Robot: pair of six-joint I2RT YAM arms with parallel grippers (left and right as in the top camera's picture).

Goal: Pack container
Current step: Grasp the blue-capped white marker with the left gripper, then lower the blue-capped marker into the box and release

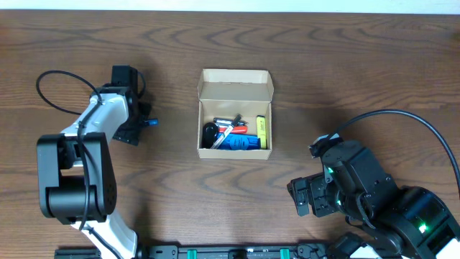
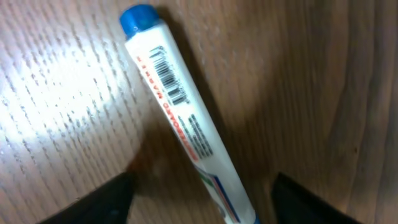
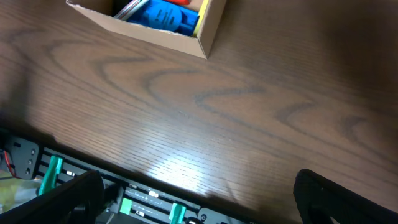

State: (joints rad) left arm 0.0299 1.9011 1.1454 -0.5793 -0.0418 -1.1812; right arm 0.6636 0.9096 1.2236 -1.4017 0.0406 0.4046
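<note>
The container (image 1: 235, 153) is a small tan cardboard box in the middle of the table, its flap lid standing open at the far side. Inside lie a blue item (image 1: 239, 143), a yellow highlighter (image 1: 261, 128), a red pen and a black piece. A white marker with a blue cap (image 2: 180, 112) lies flat on the wood left of the box. My left gripper (image 2: 204, 202) straddles the marker's lower end, open, with a gap on each side between fingers (image 2: 99, 202) and barrel. My right gripper (image 3: 205, 205) hangs open and empty near the front edge, right of the box (image 3: 205, 37).
A black rail with green clips (image 3: 130, 202) runs along the table's front edge below the right gripper. The left arm's black cable (image 1: 54, 90) loops over the table at the far left. Only the marker's blue cap (image 1: 152, 121) pokes out from under the left gripper overhead.
</note>
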